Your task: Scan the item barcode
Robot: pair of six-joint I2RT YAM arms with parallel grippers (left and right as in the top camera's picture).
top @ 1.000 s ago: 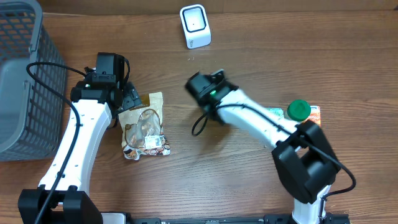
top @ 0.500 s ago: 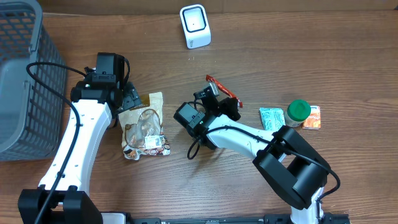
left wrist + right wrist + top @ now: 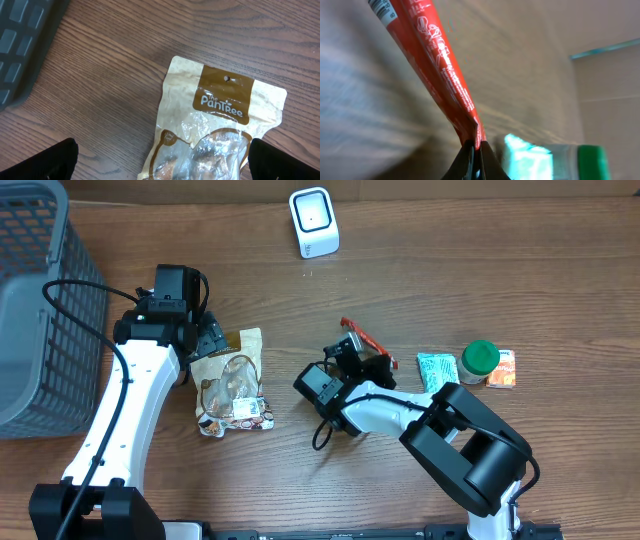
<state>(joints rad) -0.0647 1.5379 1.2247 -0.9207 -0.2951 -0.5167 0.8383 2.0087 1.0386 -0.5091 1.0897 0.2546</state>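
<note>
A thin red packet (image 3: 362, 338) is pinched by one end in my right gripper (image 3: 366, 360), just right of the table's middle. In the right wrist view the red packet (image 3: 434, 60) rises from the shut gripper (image 3: 476, 148), with a barcode strip (image 3: 382, 8) at its far end. The white scanner (image 3: 314, 222) stands at the back centre, well away from the packet. My left gripper (image 3: 205, 340) hangs open over the top of a tan PanTree snack bag (image 3: 220, 100). Its dark fingers (image 3: 52, 161) stand either side of the bag without touching it.
A grey mesh basket (image 3: 40, 300) fills the far left. To the right of my right gripper lie a teal packet (image 3: 436, 370), a green-capped bottle (image 3: 480, 358) and an orange packet (image 3: 503, 370). The snack bag (image 3: 232, 385) lies left of centre.
My right arm has swung back toward the front and turned its wrist, so the red packet now shows above it. The left arm and snack bag have not moved.
</note>
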